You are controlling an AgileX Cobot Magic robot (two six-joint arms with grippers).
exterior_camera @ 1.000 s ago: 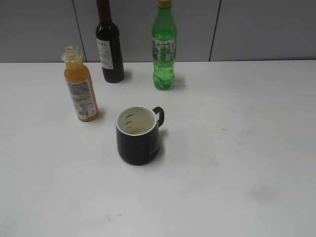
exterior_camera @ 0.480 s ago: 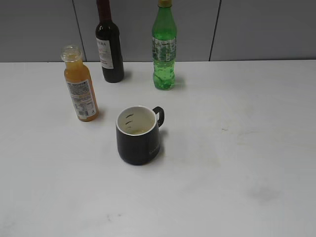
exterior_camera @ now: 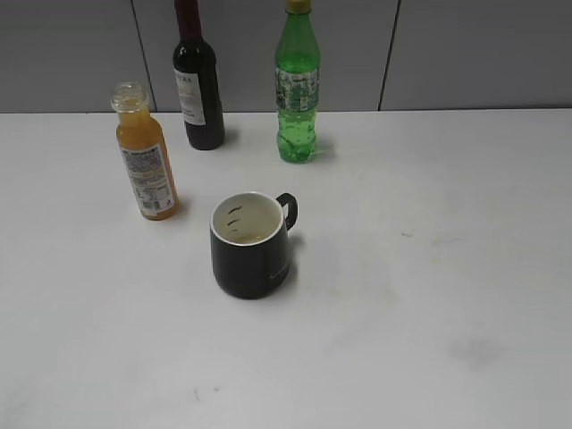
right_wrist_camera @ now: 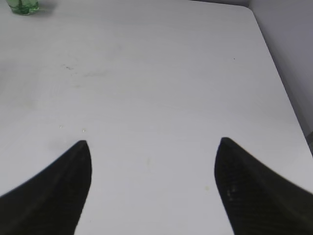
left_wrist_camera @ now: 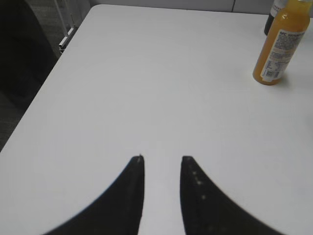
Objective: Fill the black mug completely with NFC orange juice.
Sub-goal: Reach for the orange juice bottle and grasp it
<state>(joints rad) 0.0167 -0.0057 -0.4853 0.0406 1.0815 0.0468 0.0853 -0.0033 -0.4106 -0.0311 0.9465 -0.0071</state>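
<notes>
**Both grippers idle over a white surface, juice not yet touched**

A plain white surface (exterior_camera: 429, 268) runs back to a grey panelled wall, and everything I need stands on its left half. I have nothing in hand.

My left gripper (left_wrist_camera: 161, 159) hovers low over bare surface with its jaws only a little apart and nothing between them; I would have to spread them before they could go round a bottle. Outward from its tips, up and to the right in the left wrist view, stands the NFC orange juice (left_wrist_camera: 279, 46), upright, well apart from the gripper. It is the nearest task thing to that arm, so I judge the left arm is the one to fetch it.

My right gripper (right_wrist_camera: 154, 147) is spread wide and empty over the right side of the surface. Only the base of the green bottle (right_wrist_camera: 22, 6) shows at the far top-left corner of its view; the mug is out of its sight.

In the exterior view the juice bottle (exterior_camera: 146, 154) has no cap and is nearly full of orange liquid, which suits a direct pour but means I must keep it upright until it is over the cup. The black mug (exterior_camera: 250, 244) stands near it, in front and to the right, handle turned to the back right, away from the bottle's side. Its white inside looks almost empty, with a few dark marks on the wall. The dark wine bottle (exterior_camera: 197, 85) and the green bottle stand along the back, clear of the pouring path.
</notes>
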